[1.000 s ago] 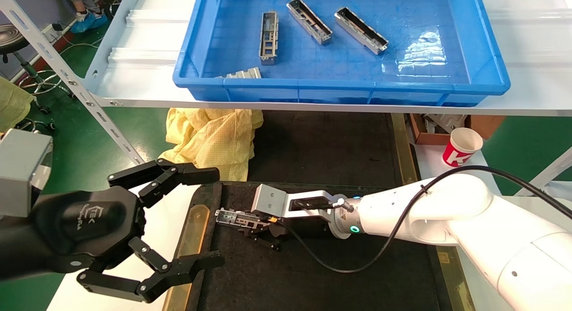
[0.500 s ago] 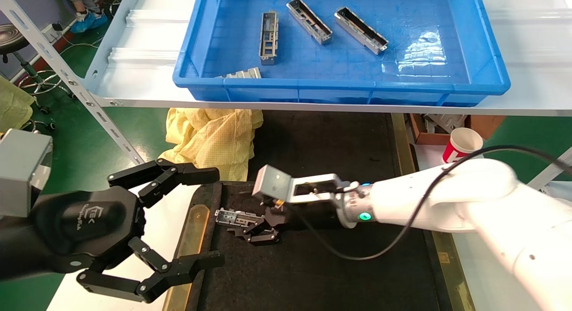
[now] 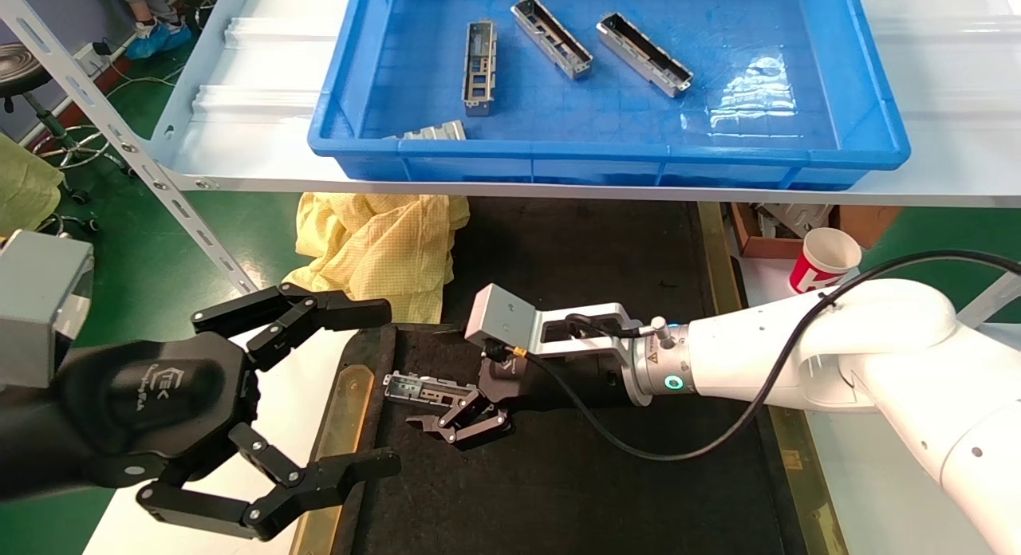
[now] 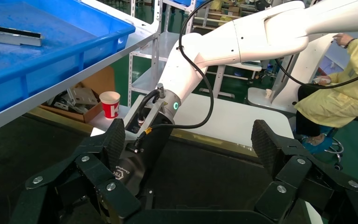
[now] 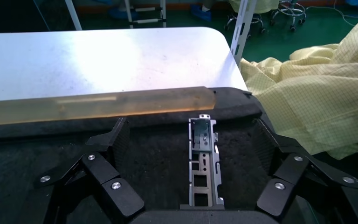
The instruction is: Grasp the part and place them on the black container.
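Observation:
One silver-grey part (image 3: 419, 388) lies flat on the black container (image 3: 558, 475), near its left brass strip. My right gripper (image 3: 435, 379) hovers low over it, open, with its fingers (image 5: 114, 140) standing well apart on either side of the part (image 5: 204, 163) and not touching it. My left gripper (image 3: 387, 383) is parked just off the container's left edge, open and holding nothing (image 4: 189, 135); its view looks across the black container (image 4: 205, 182) at the right arm.
A blue crate (image 3: 606, 152) with several more metal parts sits on the white shelf above. A yellow cloth (image 3: 375, 244) lies behind the container's left corner. A red-and-white paper cup (image 3: 821, 260) and a cardboard box (image 3: 766, 228) stand at the right.
My right gripper has opened off the part and risen almost straight up. The part stays where it lay on the black container. The left arm has not moved.

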